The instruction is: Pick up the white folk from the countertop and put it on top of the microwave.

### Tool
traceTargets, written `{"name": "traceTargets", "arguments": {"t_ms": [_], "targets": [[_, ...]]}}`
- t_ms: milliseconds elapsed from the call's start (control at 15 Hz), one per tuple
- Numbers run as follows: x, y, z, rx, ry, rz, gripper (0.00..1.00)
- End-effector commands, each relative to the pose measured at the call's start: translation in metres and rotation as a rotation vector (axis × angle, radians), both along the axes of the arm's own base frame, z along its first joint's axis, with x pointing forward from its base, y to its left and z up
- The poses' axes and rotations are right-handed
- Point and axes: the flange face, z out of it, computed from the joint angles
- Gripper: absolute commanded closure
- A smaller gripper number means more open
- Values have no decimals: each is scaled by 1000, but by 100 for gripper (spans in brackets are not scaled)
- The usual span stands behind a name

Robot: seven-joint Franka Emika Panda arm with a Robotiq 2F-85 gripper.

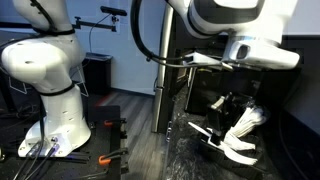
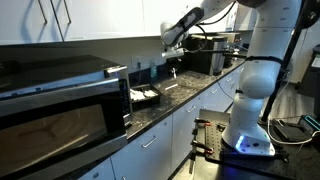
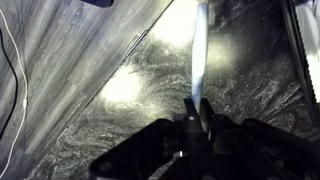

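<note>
White fork (image 3: 200, 55): slim shaft clamped between the closed fingers of the gripper (image 3: 197, 110), pointing away above the countertop (image 3: 110, 95), which is dark, glossy, speckled stone. Microwave (image 2: 60, 100): near left in an exterior view, well apart from the gripper raised farther along the counter.

The wrist view is dim and soft. Two white patches of glare burn on the dark countertop (image 3: 120, 90), one at mid-left and one by the top edge, where the fork (image 3: 200, 50) washes out into a pale streak. The gripper (image 3: 196, 118) along the bottom edge is a black, unfocused silhouette. In an exterior view the microwave (image 2: 60, 105) door mirrors uneven room light. In an exterior view the floor (image 1: 105, 110) lies in grainy shadow.
</note>
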Motion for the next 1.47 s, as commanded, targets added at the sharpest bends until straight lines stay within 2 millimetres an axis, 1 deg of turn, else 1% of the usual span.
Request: {"name": "traceTargets", "arguments": {"t_ms": [0,133,200,267,333,467,800,867,933,1133,1333,1400], "targets": [[-10,56,24,3,28,157,98],[-11,81,32,18,48,248,98],[-10,91,34,14,50,276,98],[-16,96,39,26,48,305,98],[0,86,31,17,39,247,91],[-4,94,35,20,41,279,91],[-9,94,35,24,42,290,91],[0,106,38,8,34,344,98],[6,114,41,1,34,410,98],[38,157,50,0,54,590,98],[63,197,69,-25,71,761,98],[76,212,75,-36,72,820,98]]}}
